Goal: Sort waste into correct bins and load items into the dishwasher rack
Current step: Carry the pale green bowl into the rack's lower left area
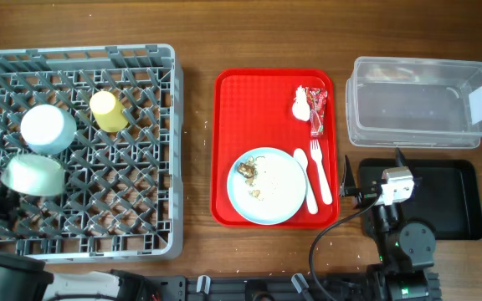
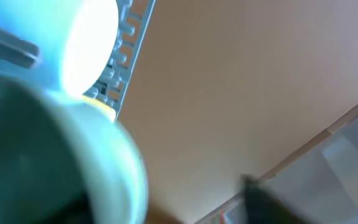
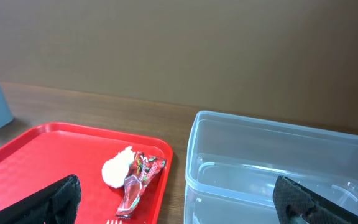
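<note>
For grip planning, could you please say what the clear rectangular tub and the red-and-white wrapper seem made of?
The clear rectangular tub: probably glossy plastic, see-through with rim highlights. The red-and-white wrapper: likely shiny plastic film, creased and twisted.

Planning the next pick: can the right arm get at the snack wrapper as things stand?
Probably yes: the right gripper is open, faces the snack wrapper, and nothing stands between; only the paper wad lies beside it on the red tray.

Overhead looks down; R wrist low, shares red tray (image 1: 253,117).
</note>
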Robot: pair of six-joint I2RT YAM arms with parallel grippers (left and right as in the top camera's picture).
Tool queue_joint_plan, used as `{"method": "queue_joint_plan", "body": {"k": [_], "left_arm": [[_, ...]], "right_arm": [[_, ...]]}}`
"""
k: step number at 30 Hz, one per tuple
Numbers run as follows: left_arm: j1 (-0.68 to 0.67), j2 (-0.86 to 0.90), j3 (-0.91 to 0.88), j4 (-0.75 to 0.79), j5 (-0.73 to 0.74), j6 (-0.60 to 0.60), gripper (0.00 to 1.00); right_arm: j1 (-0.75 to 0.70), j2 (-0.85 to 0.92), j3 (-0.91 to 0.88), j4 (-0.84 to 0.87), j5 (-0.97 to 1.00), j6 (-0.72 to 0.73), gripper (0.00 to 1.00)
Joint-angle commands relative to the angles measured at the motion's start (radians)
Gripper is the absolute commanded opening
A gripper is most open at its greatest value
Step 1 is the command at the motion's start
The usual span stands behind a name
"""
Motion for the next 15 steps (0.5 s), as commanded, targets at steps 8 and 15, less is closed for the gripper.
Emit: {"method": "queue_joint_plan", "body": {"k": [8,15], "left_arm": [[0.082,-0.053,-0.01,-0.024,0.049,-0.166,0.72],[0.082,-0.261,-0.01,-0.023,-0.072,-0.267,0.76]], "right_arm": [[0.0,-0.003,-0.001,0.006,-0.01,-0.009,1.0],[0.0,-0.003,-0.001,0.006,-0.01,-0.009,1.0]]}}
